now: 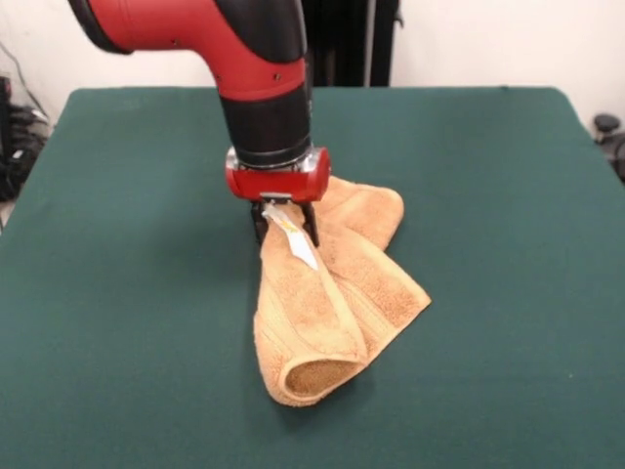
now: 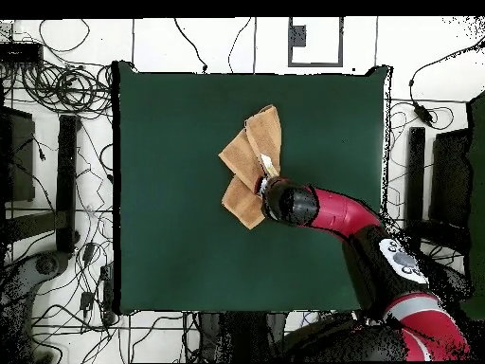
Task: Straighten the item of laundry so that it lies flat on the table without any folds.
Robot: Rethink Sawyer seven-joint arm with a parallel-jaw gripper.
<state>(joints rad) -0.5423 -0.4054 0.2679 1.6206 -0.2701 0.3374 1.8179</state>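
I saw bare table (image 1: 117,293) open all round; only the crumpled towel (image 1: 332,303) under my gripper (image 1: 285,227) stood in the way, seemingly bunched near the middle.

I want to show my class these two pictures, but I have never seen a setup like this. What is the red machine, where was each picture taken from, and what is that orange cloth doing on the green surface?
The red and black machine is a robot arm with a gripper at its end, a small clamp that acts as its hand. One picture is taken from across the table, facing the robot; the other looks straight down from above, with the robot's base at the bottom. The table is covered in dark green cloth. On it lies a tan-orange towel, crumpled and folded over itself, with one end curled into a loop. A small white tag hangs just below the gripper. The gripper appears to be pinching the towel's upper part and lifting it, while the rest of the towel rests on the table.
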